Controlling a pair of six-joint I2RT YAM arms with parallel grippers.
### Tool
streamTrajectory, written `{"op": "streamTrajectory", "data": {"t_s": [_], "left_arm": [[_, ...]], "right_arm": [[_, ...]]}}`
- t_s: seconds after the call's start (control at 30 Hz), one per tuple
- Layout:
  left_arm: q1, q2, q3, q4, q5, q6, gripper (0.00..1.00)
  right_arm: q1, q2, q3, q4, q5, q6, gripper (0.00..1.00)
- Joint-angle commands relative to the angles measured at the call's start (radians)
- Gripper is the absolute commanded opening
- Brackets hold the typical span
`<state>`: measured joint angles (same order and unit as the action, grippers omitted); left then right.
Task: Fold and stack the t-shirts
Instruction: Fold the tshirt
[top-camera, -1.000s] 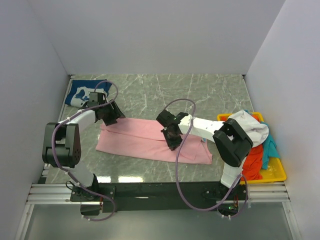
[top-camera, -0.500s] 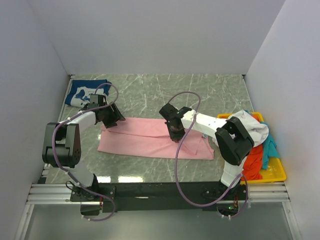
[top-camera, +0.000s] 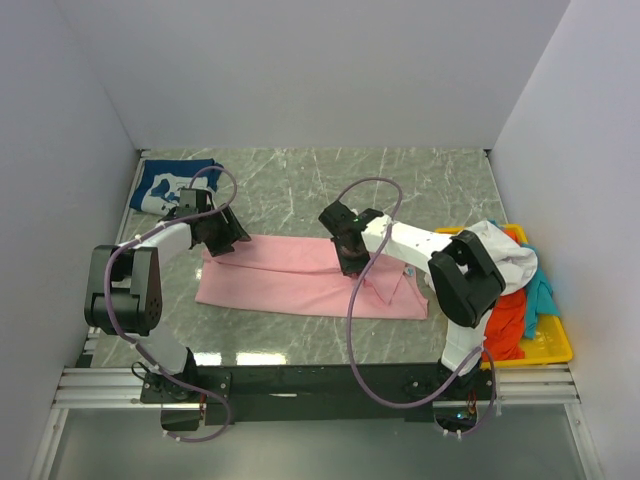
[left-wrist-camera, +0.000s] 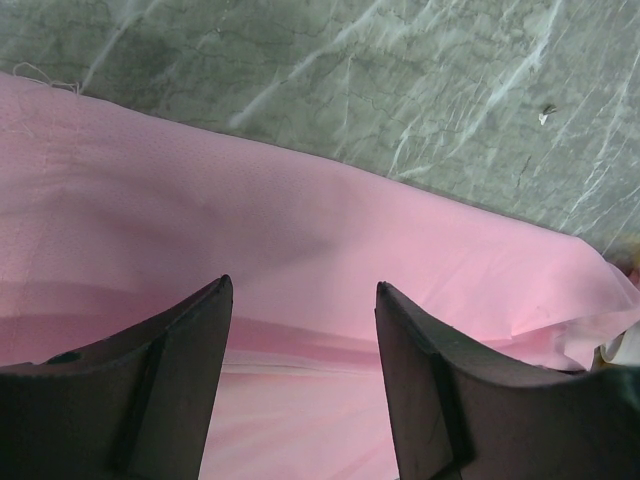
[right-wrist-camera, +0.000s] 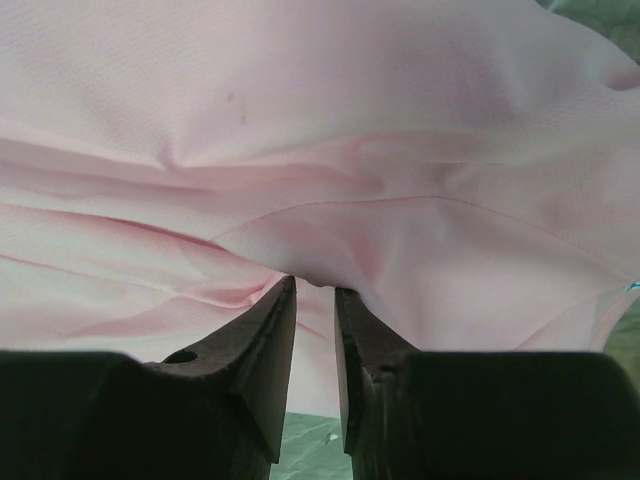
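The light-pink t-shirt (top-camera: 280, 285) lies as a long folded band across the middle of the table. My left gripper (top-camera: 228, 240) is open over its far left corner; in the left wrist view its fingers stand wide apart (left-wrist-camera: 302, 285) above the pink cloth (left-wrist-camera: 300, 220). My right gripper (top-camera: 352, 262) is slightly open at a fold of the pink shirt near its far edge; in the right wrist view the jaws (right-wrist-camera: 315, 285) stand a little apart at the cloth (right-wrist-camera: 330, 120). The navy t-shirt (top-camera: 165, 185) with white print lies at the far left corner.
A yellow tray (top-camera: 555, 345) at the right edge holds a pile of white (top-camera: 505, 255), orange-red (top-camera: 508, 320) and teal (top-camera: 542, 295) t-shirts. Bare marble table (top-camera: 400, 180) lies behind the pink shirt. White walls close in the left, back and right.
My right gripper has moved away from the near edge toward the far edge, carrying the pink fold over. The shirt lies flatter and straighter. The left gripper has barely moved.
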<state>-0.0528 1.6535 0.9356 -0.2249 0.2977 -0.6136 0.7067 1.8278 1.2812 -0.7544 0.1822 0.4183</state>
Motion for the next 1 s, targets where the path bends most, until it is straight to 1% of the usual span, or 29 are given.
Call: {"op": "streamTrajectory", "data": {"t_s": [0.0, 0.17, 0.4, 0.57, 0.73, 0.83, 0.87, 0.97], "left_arm": [[-0.001, -0.011, -0.009, 0.021, -0.002, 0.012, 0.65], [-0.001, -0.009, -0.008, 0.019, 0.000, 0.011, 0.65], [-0.002, -0.003, -0.014, 0.019, 0.001, 0.014, 0.64], [-0.001, -0.001, -0.017, 0.024, 0.001, 0.014, 0.65], [-0.001, 0.000, -0.020, 0.025, 0.001, 0.015, 0.65], [-0.001, 0.002, -0.023, 0.027, 0.001, 0.015, 0.65], [-0.001, 0.002, -0.021, 0.027, 0.000, 0.017, 0.64], [-0.001, 0.002, -0.024, 0.027, 0.000, 0.017, 0.64]], "right_arm": [[-0.024, 0.008, 0.030, 0.013, 0.039, -0.010, 0.30], [-0.047, 0.024, 0.026, 0.036, 0.053, -0.013, 0.29], [-0.070, 0.054, 0.041, 0.047, 0.034, -0.030, 0.29], [-0.070, 0.064, 0.038, 0.053, 0.014, -0.039, 0.20], [-0.072, 0.067, 0.032, 0.063, -0.012, -0.041, 0.14], [-0.075, 0.062, 0.029, 0.069, -0.026, -0.042, 0.06], [-0.073, 0.059, 0.032, 0.067, -0.029, -0.042, 0.00], [-0.075, 0.045, 0.049, 0.044, -0.036, -0.039, 0.00]]}}
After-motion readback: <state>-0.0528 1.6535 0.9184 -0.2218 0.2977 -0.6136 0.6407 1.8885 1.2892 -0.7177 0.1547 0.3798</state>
